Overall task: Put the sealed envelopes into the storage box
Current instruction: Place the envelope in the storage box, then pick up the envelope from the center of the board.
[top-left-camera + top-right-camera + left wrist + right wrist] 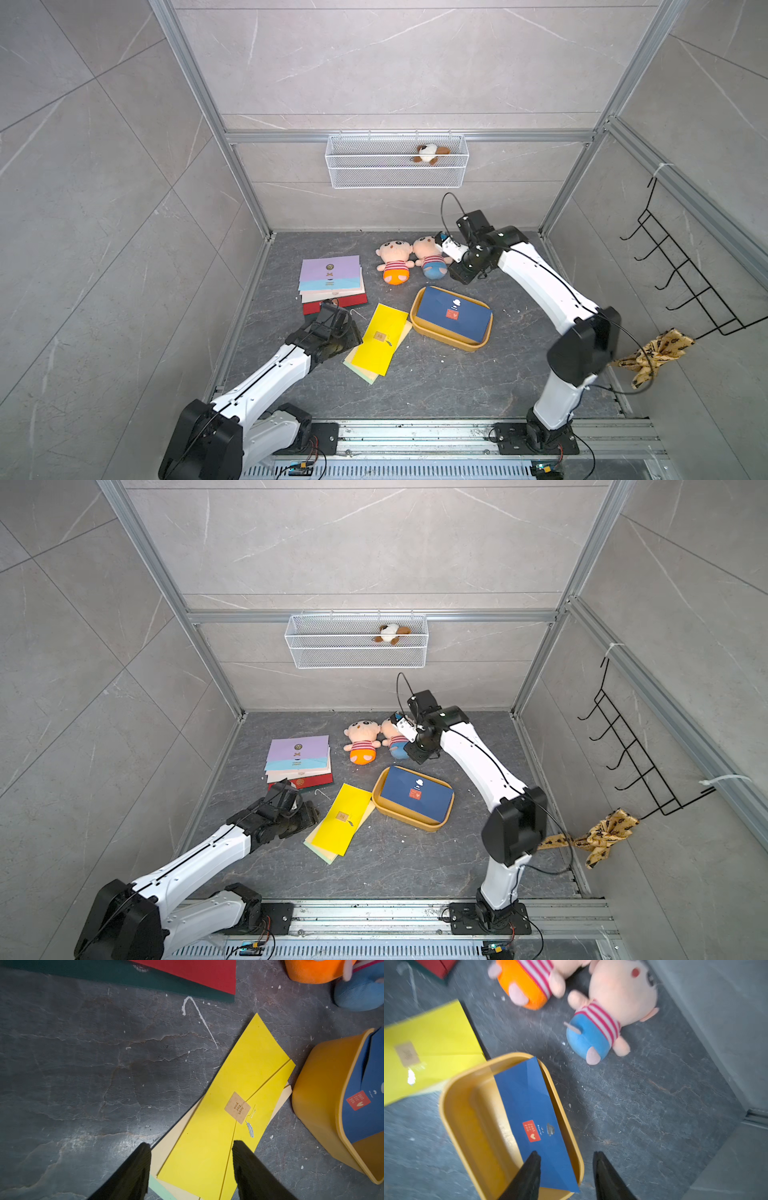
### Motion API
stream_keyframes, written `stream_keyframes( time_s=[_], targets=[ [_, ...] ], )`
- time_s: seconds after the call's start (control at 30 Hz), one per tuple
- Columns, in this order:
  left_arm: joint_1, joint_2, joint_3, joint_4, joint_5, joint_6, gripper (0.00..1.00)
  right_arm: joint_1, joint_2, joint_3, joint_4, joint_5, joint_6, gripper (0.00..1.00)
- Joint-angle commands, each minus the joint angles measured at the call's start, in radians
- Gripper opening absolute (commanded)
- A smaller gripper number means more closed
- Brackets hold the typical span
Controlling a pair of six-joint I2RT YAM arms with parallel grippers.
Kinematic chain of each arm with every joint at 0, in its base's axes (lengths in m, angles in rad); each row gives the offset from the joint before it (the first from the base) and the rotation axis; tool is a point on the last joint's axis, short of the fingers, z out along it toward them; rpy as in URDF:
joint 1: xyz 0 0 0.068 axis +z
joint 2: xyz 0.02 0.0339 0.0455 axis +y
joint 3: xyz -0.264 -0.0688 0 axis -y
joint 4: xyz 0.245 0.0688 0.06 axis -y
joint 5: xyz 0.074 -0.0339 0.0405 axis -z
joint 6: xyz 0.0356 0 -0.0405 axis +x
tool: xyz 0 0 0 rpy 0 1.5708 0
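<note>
The mustard-yellow storage box (440,338) (405,816) (467,1105) sits right of centre on the floor. A navy envelope (453,316) (415,793) (533,1105) lies tilted in it, one corner over the rim. My right gripper (566,1153) (459,274) hangs open above the box's far edge, holding nothing. A yellow envelope (380,338) (340,818) (228,1084) lies on cream and pale green ones beside the box. My left gripper (191,1145) (338,330) is open just above its near end. A stack topped by a lilac envelope (330,268) (297,748) lies at the back left.
Two plush dolls (395,262) (430,259) lie behind the box, close to my right wrist. A white mesh basket (397,174) with a small plush toy hangs on the back wall. A black hook rack (685,282) and a yellow cloth (656,353) hang on the right wall.
</note>
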Motion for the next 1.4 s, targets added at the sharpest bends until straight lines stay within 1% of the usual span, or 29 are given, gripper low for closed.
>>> stream_keyframes(
  time_s=[0.0,0.03,0.07,0.1,0.13,0.17,0.2,0.23,0.3,0.33,0.43,0.53,0.6,0.7,0.87,1.0,1.17,1.37],
  targets=[
    [-0.004,0.062,0.066,0.061,0.019,0.046,0.67,0.027,-0.209,-0.240,0.260,-0.155,0.476,0.49],
    [-0.003,0.092,0.084,0.073,0.020,0.055,0.67,0.054,-0.265,-0.341,0.343,-0.171,0.589,0.49],
    [-0.003,0.124,0.100,0.080,0.024,0.061,0.67,0.085,-0.296,-0.410,0.390,-0.156,0.684,0.49],
    [-0.003,0.154,0.115,0.094,0.030,0.068,0.67,0.130,-0.310,-0.463,0.420,-0.146,0.777,0.50],
    [-0.003,0.179,0.125,0.113,0.041,0.071,0.67,0.183,-0.305,-0.504,0.439,-0.162,0.830,0.51],
    [-0.004,0.201,0.132,0.127,0.049,0.073,0.67,0.233,-0.290,-0.519,0.443,-0.161,0.865,0.51],
    [-0.003,0.224,0.138,0.141,0.052,0.078,0.67,0.290,-0.266,-0.528,0.445,-0.131,0.927,0.51],
    [-0.003,0.244,0.140,0.157,0.058,0.081,0.67,0.354,-0.238,-0.540,0.464,-0.106,0.986,0.51],
    [-0.002,0.281,0.145,0.173,0.059,0.088,0.66,0.454,-0.172,-0.549,0.523,-0.107,1.060,0.50],
    [-0.003,0.301,0.150,0.177,0.060,0.096,0.66,0.507,-0.133,-0.547,0.547,-0.077,1.105,0.50],
    [-0.004,0.341,0.144,0.188,0.064,0.104,0.62,0.588,-0.021,-0.506,0.580,-0.044,1.159,0.50],
    [-0.003,0.350,0.117,0.218,0.083,0.092,0.57,0.616,0.073,-0.487,0.655,-0.061,1.204,0.51],
    [-0.003,0.351,0.102,0.225,0.095,0.088,0.54,0.618,0.121,-0.464,0.646,-0.065,1.230,0.50],
    [-0.003,0.345,0.079,0.232,0.102,0.086,0.49,0.621,0.148,-0.484,0.672,-0.033,1.279,0.50],
    [-0.003,0.355,0.055,0.246,0.123,0.069,0.41,0.621,0.214,-0.502,0.726,-0.079,1.350,0.49],
    [-0.003,0.345,0.027,0.254,0.125,0.060,0.38,0.622,0.212,-0.547,0.776,-0.077,1.396,0.49],
    [-0.004,0.337,0.016,0.249,0.126,0.059,0.36,0.624,0.194,-0.574,0.773,-0.067,1.395,0.49],
    [-0.002,0.319,0.014,0.232,0.115,0.058,0.35,0.624,0.136,-0.588,0.738,-0.039,1.394,0.50]
  ],
)
